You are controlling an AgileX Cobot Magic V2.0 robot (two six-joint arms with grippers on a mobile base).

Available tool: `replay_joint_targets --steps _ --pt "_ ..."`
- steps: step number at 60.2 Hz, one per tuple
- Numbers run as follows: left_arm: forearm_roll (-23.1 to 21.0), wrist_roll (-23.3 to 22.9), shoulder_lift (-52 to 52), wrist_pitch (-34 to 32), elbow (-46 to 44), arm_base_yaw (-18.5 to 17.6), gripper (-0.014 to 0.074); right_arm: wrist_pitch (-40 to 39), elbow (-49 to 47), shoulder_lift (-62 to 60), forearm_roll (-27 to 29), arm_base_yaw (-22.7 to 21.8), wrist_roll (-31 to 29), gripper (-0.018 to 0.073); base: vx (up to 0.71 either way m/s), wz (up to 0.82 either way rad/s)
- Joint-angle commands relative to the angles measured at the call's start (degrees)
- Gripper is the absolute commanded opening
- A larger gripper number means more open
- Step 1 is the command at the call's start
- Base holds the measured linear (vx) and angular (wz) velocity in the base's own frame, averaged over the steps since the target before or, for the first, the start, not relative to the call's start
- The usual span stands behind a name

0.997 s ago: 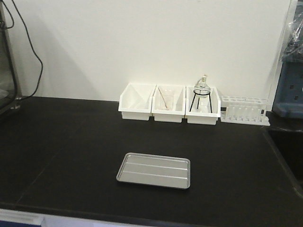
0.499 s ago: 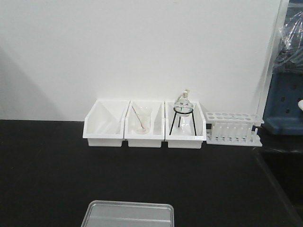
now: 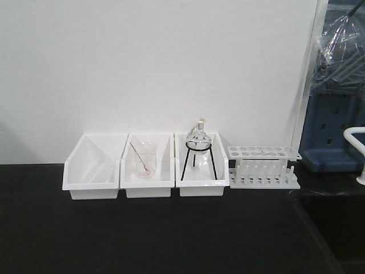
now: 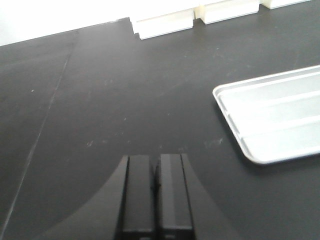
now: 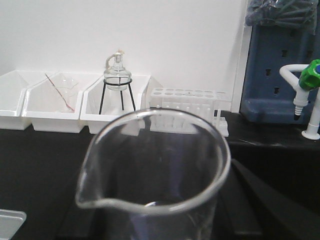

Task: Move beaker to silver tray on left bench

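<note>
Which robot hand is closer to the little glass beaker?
Right. The beaker fills its wrist view, apparently held by the right gripper. The left gripper hangs shut above the bench, beside the silver tray, with no beaker in sight.

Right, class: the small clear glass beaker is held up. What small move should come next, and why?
Probably carry the small clear glass beaker leftward. It fills the right wrist view above the matte black bench, and only a corner of the flat silver metal tray shows at lower left, so it is not over the tray yet.
</note>
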Motion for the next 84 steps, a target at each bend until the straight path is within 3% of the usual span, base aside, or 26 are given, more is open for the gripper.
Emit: replay_joint_targets --steps 1,36,42,47,53,64,71,76,84 --pt "-0.2 -0.1 -0.4 -4.8 1.1 -0.4 0.0001 -2.8 -1.8 0.3 -1.1 -0.4 -0.2 -0.0011 0.08 -0.04" --pt "-0.2 -0.1 -0.4 -4.8 1.1 -0.4 0.0001 -3.8 -1.8 0.3 -1.1 -0.4 -0.1 -0.0011 0.01 -0.01" --pt "-0.2 -0.1 -0.4 -4.8 1.1 -0.4 0.0001 -6.5 -1.8 0.4 -1.1 -0.4 -0.1 -0.0011 0.0 0.0" --pt "-0.2 -0.1 -0.4 -4.8 1.1 -0.4 0.0001 -13.2 -1.8 2.4 -1.1 -0.4 -0.1 -0.0011 0.0 0.0" --pt "-0.2 -0.1 -0.4 -4.8 1.1 -0.4 0.0001 -26.9 -2.0 10.9 -1.7 -0.4 -0.6 -0.0011 0.0 0.0" --pt "-0.2 -0.1 -0.4 -4.8 1.1 -0.4 0.0001 -49.8 -6.1 35.6 -3.2 -0.1 -7.0 -0.0011 0.0 0.0" --pt "-0.2 -0.1 -0.4 -4.8 1.1 -0.4 0.0001 -60.4 -12.1 50.5 -5.8 0.5 -8.9 -0.0011 0.0 0.0" --pt "-0.2 -0.1 -0.4 -4.8 1.1 -0.4 0.0001 -61.8 -17.3 61.4 -6.6 4.3 -9.7 -0.0011 0.0 0.0" --pt "-0.2 -0.1 -0.4 -4.8 1.1 -0.4 0.0001 -60.5 -26.7 75.6 -5.4 14.2 -13.0 -0.0011 0.0 0.0"
